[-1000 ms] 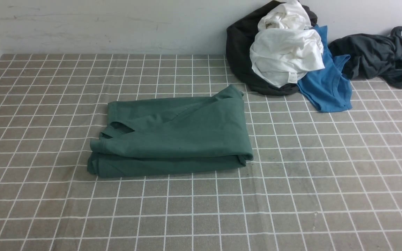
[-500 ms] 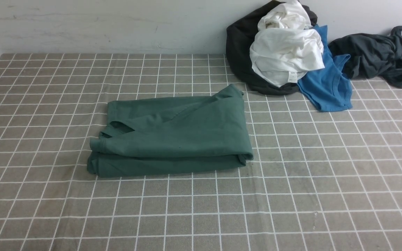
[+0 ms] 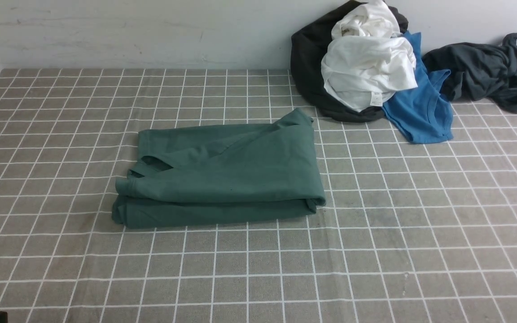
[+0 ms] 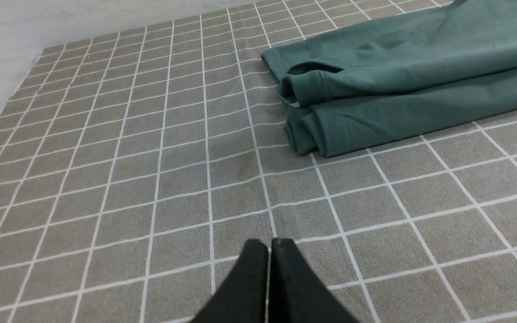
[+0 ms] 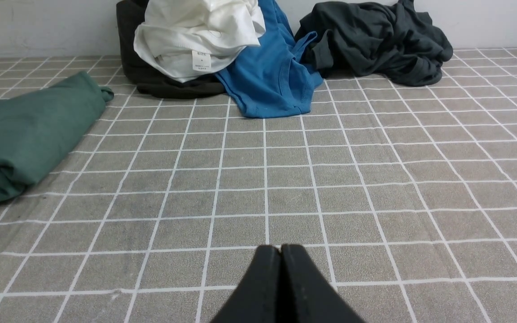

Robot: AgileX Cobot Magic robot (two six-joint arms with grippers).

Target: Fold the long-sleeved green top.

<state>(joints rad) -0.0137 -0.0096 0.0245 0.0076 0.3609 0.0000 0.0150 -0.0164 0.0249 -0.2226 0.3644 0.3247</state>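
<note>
Left wrist view: left claw (image 4: 269,244) closed, empty | right claw (image 5: 280,249) closed, empty | green long-sleeved top (image 3: 222,172) folded, untouched

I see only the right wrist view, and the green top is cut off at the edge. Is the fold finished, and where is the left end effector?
Observer: The green long-sleeved top lies as a folded stack, sleeve cuff on top at its left end.
Operator: Is the left end effector holding it?
Observer: No. The left end effector is shut, empty, above bare tablecloth, apart from the top.
Operator: Is anything touching the top?
Observer: No. The clothes pile sits behind it, with a gap between.
</note>
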